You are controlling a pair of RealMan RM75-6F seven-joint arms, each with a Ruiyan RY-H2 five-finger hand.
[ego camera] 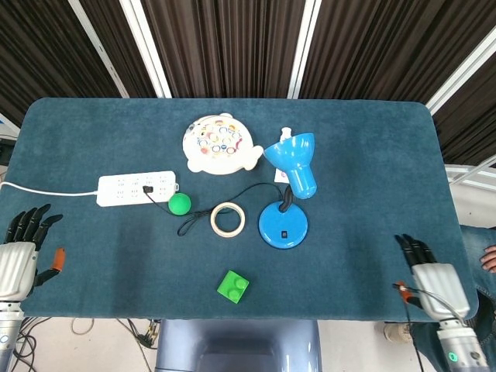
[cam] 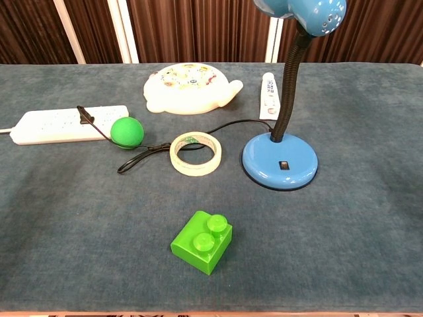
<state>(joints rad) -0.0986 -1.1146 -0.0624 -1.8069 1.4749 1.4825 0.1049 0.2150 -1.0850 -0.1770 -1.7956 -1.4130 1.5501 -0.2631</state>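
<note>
The blue desk lamp stands upright near the middle of the surface, its cord running left to the white power strip. It is the thing nearest the right hand, yet well apart from it. That hand lies at the near right edge, fingers straight, released and holding nothing. The left hand lies likewise at the near left corner, empty, with the power strip nearest. I judge the right hand to be still drawing back from the lamp, with no grasp in hand. Reaching the lamp would call for a long move inward. 1 tape ring, 1 green ball and 1 green brick lie left of the lamp.
</note>
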